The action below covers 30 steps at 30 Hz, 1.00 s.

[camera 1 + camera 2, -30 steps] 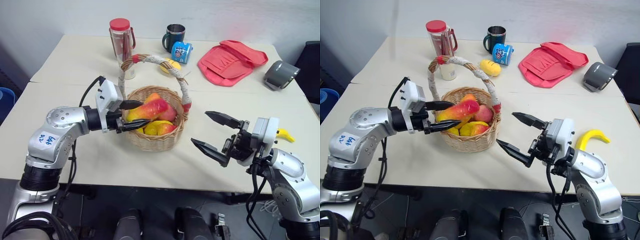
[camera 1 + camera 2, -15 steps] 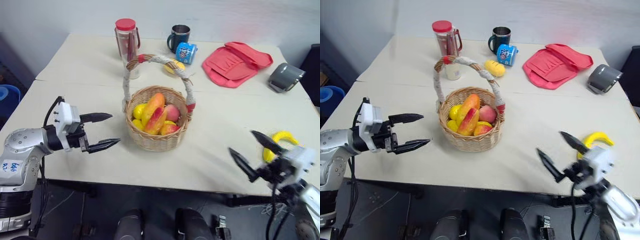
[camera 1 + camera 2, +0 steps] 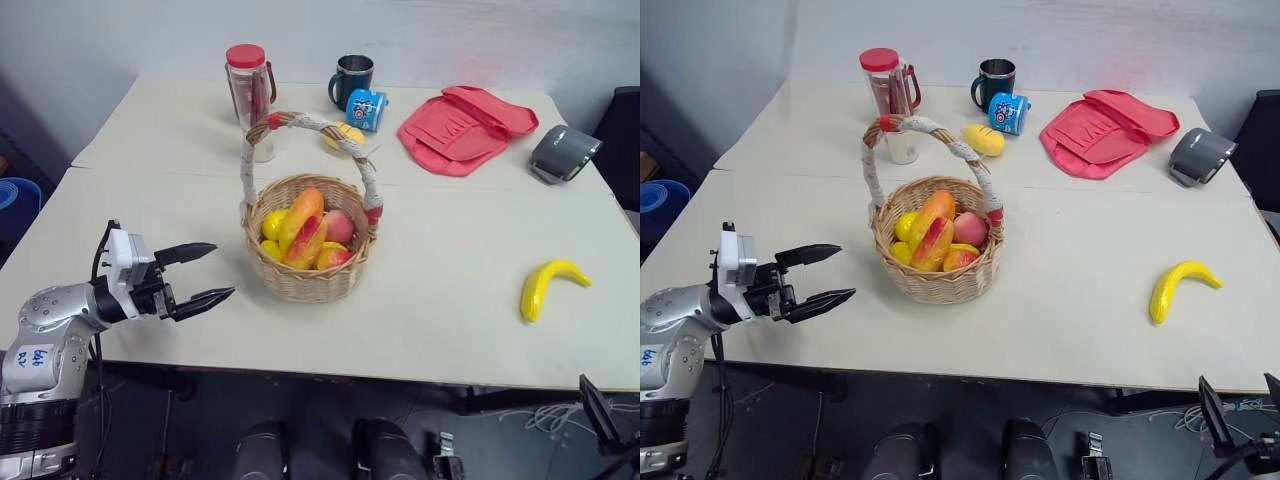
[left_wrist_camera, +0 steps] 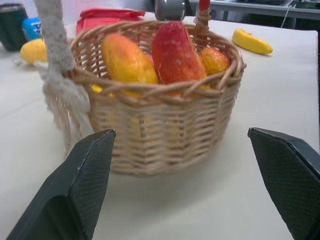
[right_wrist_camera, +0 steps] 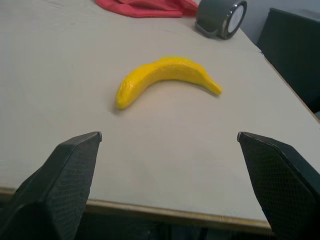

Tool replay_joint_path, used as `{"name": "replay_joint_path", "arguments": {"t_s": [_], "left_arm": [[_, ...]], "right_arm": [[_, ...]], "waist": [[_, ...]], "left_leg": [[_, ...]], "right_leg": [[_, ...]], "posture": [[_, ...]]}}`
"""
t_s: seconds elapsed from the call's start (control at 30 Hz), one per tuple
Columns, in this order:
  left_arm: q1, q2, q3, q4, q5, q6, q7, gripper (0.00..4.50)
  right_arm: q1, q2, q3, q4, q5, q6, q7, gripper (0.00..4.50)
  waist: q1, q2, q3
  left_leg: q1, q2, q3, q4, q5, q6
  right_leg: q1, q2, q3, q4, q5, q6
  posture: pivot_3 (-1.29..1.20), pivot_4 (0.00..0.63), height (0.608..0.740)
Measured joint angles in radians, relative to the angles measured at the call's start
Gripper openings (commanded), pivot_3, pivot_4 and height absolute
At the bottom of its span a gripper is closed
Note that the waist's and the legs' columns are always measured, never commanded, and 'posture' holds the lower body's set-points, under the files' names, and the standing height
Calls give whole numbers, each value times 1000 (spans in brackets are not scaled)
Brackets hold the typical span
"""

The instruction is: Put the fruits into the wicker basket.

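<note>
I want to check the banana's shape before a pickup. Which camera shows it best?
The right wrist view: the banana lies close, whole and unblocked on the table. Both eye views show it whole but far smaller, at the table's right side. The left wrist view shows it as a small yellow piece beyond the basket.

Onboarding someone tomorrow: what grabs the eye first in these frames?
The round tan wicker basket mid-table, piled with glossy red, orange and yellow toy fruits. Then the lone yellow banana lying near the table's right edge, and the left gripper, fingers spread, beside the basket and apart from it.
</note>
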Motion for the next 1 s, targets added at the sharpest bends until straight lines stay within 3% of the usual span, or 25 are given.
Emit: {"name": "replay_joint_path", "arguments": {"t_s": [0.13, 0.4, 0.57, 0.7, 0.8, 1.0], "left_arm": [[-3, -20, -24, -3, -1, -7, 2, 4463], [-54, -62, -86, -60, -3, 10, 21, 4463], [-67, -74, -113, -112, -7, 30, 35, 4463], [-50, -73, -116, -148, -22, 37, 37, 4463], [2, -53, -96, -166, -34, 48, 35, 4500], [24, -10, -61, -190, -61, 63, 23, 4500]], "right_arm": [[-34, -29, 24, -53, 22, 76, -38, 4500], [-311, -356, 45, -240, 306, 713, -408, 4500], [-519, -470, 157, -179, 299, 1022, -567, 4500], [-657, -497, 222, -64, 270, 1150, -586, 4500], [-722, -509, 253, 18, 260, 1232, -551, 3899], [-761, -533, 281, 104, 189, 1228, -443, 1925]], "waist": [[-13, 1, 0], [-20, 1, 0], [-12, 1, 0], [-9, 1, 0], [-12, 1, 0], [-13, 1, -1]], "left_leg": [[6, 0, 1, -4, 0, 0], [8, 0, 0, -5, 0, 0], [7, -2, 0, -4, 1, 1], [5, -3, 0, -4, 1, 2], [5, -3, 0, -5, 1, 2], [5, -2, 5, -5, 1, 2]], "right_leg": [[5, 0, 1, -2, 0, -1], [7, 0, 0, -2, -1, -2], [7, 0, 0, -3, -1, -1], [7, 0, 0, -5, 0, 0], [7, 0, 0, -6, 0, 0], [8, 0, -1, -9, 1, 3]], "posture": [[0, 150, 740], [0, 150, 740], [0, 150, 740], [0, 150, 740], [0, 150, 740], [0, 150, 740]]}}
